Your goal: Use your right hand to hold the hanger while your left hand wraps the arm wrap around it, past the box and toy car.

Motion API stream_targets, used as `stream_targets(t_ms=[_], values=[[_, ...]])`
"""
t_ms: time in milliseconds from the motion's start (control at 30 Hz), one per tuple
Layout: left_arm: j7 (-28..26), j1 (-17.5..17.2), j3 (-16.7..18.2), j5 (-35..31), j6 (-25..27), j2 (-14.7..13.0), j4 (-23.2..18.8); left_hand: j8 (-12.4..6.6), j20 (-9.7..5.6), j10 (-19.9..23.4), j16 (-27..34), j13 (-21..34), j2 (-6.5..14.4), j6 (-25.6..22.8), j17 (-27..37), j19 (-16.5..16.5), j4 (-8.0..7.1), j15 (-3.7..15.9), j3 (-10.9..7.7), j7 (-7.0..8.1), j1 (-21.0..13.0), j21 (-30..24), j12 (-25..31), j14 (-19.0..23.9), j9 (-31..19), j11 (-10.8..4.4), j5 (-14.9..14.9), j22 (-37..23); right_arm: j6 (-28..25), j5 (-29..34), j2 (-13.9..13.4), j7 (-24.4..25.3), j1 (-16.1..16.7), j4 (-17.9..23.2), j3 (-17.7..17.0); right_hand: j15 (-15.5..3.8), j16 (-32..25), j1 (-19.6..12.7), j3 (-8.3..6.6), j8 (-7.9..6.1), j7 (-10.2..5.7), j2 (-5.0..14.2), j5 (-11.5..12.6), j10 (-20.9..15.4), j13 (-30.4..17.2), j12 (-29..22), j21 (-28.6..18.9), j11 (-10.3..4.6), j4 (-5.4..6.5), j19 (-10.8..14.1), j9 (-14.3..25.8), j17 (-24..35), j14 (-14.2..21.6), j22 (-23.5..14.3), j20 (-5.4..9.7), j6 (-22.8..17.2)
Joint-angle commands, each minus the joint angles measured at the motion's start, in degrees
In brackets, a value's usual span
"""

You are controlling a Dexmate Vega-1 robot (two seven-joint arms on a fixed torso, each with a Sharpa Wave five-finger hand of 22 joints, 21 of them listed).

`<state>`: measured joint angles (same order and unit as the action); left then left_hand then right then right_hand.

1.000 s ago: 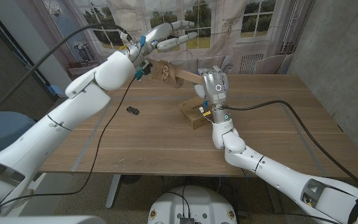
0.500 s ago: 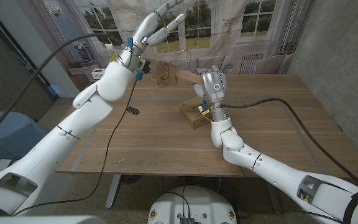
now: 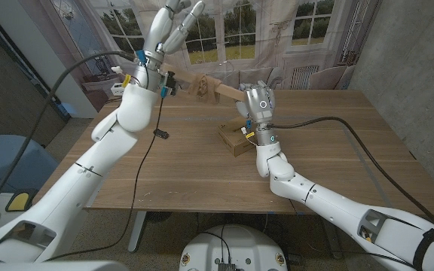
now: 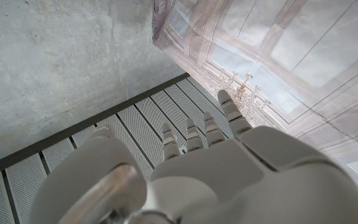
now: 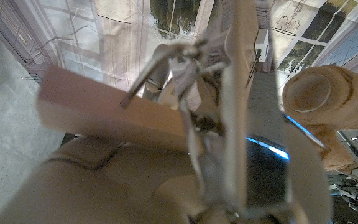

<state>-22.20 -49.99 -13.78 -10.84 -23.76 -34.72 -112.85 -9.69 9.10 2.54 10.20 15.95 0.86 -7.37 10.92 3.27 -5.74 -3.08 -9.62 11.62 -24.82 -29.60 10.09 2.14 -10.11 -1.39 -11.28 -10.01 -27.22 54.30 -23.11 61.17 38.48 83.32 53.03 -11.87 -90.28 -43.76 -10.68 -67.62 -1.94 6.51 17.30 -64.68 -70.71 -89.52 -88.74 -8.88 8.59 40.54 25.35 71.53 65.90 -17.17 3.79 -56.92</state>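
My right hand [image 3: 257, 102] grips one end of the wooden hanger [image 3: 221, 91] above the middle of the table. The hanger slants up and away toward the far left. A beige arm wrap [image 3: 199, 85] is rolled around its far part. In the right wrist view the hanger's wooden bar [image 5: 104, 106], its metal hook [image 5: 166, 62] and the wrap roll [image 5: 328, 99] show close up. My left hand [image 3: 173, 21] is raised high above the hanger, fingers spread and pointing up, holding nothing; the left wrist view shows the hand's back [image 4: 241, 168] against the ceiling. The cardboard box [image 3: 234, 138] lies below my right hand. The small dark toy car [image 3: 160, 133] sits left of it.
The wooden table [image 3: 337, 150] has bare room on its right and near side. Black cables hang from both arms, one [image 3: 140, 162] crossing the table's left part beside the toy car. A window backdrop and a radiator stand behind the far edge.
My left hand has swung from reaching right over the hanger to pointing straight up, and its forearm has become more upright. My right hand and the hanger have stayed put.
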Motion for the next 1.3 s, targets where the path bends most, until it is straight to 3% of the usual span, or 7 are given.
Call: stream_targets(t_ms=[33, 300, 533, 1000, 1100, 1300], values=[[1.55, -2.06, 2.37, 8.49, -7.60, 2.25, 3.26, 0.08, 0.13, -2.48, 0.31, -0.74, -0.29, 1.86, -0.11, 0.45, 0.59, -0.36, -0.03, 0.56, 0.30, 0.56, -0.11, -0.44, 0.03, -0.38, -0.29, -0.10, -0.36, -2.11, -0.56, -1.69, 0.01, 0.49, -0.51, -0.25, -0.19, 1.68, -0.42, -0.41, 0.34, 2.20, -0.20, -0.15, -0.20, -0.17, -0.31, -0.14, 0.18, -0.36, 0.03, 0.08, -0.14, -0.27, 4.36, 0.03], [9.31, -3.52, 3.19, 21.96, -8.52, 1.04, 4.13, -0.07, -0.10, -2.44, 0.29, -1.29, -0.42, 2.39, -0.17, 0.63, 0.79, -0.53, 0.10, 0.73, 0.38, 0.89, 0.34, -0.90, 0.07, 0.31, -0.31, -0.10, -0.44, -4.44, -1.69, -4.03, 1.18, 2.32, -1.90, -0.24, -0.20, 1.72, -0.38, -0.51, 0.30, 2.12, -0.16, 0.01, -0.20, -0.15, -0.38, -0.26, 0.19, -0.48, 0.14, 0.09, -0.22, -0.49, 4.40, 0.10], [11.92, -5.58, 4.50, 27.35, -7.65, 0.61, 3.80, -0.09, -0.12, -2.51, 0.31, -1.63, -0.50, 2.82, -0.20, 0.64, 0.89, -0.80, 0.19, 0.59, 0.46, 1.14, 0.49, -1.11, 0.08, 0.43, -0.33, -0.11, -2.16, -5.50, -3.30, -8.54, 2.49, 5.61, -2.92, -0.25, -0.22, 1.87, -0.29, -0.53, 0.50, 2.04, -0.08, 0.23, -0.20, -0.13, -0.25, -0.22, 0.25, -0.55, 0.21, 0.10, -0.33, -0.49, 4.47, 0.23], [14.48, -8.59, 5.59, 32.29, -5.90, -0.11, 4.28, -0.17, -0.24, -2.83, 0.35, -2.28, -0.55, 3.43, -0.23, 0.81, 1.03, -1.14, 0.36, 0.42, 0.69, 1.58, 0.66, -1.47, 0.10, 1.14, -0.37, -0.13, -11.25, -3.50, -6.81, -30.21, 2.70, 15.72, -2.03, -0.20, -0.20, 2.53, 0.43, -0.51, 0.20, 1.35, 0.34, 1.71, -0.22, -0.02, -0.30, 0.13, 0.49, -2.24, 0.97, 0.13, -1.39, -1.70, 4.68, 1.41], [14.92, -9.17, 5.78, 33.29, -6.11, -0.09, 4.43, -0.17, -0.33, -2.89, 0.38, -2.42, -0.54, 3.64, -0.23, 0.82, 1.07, -1.13, 0.38, 0.24, 0.72, 1.69, 0.71, -1.52, 0.10, 1.16, -0.39, -0.14, -14.20, -2.83, -7.21, -37.61, 1.80, 17.63, -1.21, -0.18, -0.21, 2.82, 0.78, -0.42, 0.09, 1.01, 0.52, 2.13, -0.23, 0.02, -0.12, 0.08, 0.56, -2.74, 1.03, 0.14, -1.76, -1.78, 4.68, 1.60], [15.38, -9.91, 6.06, 34.29, -6.44, 0.01, 4.71, -0.22, -0.52, -3.13, 0.34, -2.65, -0.51, 3.82, -0.24, 0.81, 1.13, -1.39, 0.41, 0.17, 0.76, 1.88, 0.71, -1.78, 0.10, 1.59, -0.41, -0.15, -16.33, -2.24, -7.26, -44.97, 0.46, 18.49, -0.14, -0.15, -0.14, 3.24, 1.29, -0.21, 0.02, 0.67, 0.91, 3.11, -0.22, 0.11, 0.17, 0.31, 0.67, -3.41, 1.18, 0.12, -2.57, -1.81, 4.65, 2.20]])
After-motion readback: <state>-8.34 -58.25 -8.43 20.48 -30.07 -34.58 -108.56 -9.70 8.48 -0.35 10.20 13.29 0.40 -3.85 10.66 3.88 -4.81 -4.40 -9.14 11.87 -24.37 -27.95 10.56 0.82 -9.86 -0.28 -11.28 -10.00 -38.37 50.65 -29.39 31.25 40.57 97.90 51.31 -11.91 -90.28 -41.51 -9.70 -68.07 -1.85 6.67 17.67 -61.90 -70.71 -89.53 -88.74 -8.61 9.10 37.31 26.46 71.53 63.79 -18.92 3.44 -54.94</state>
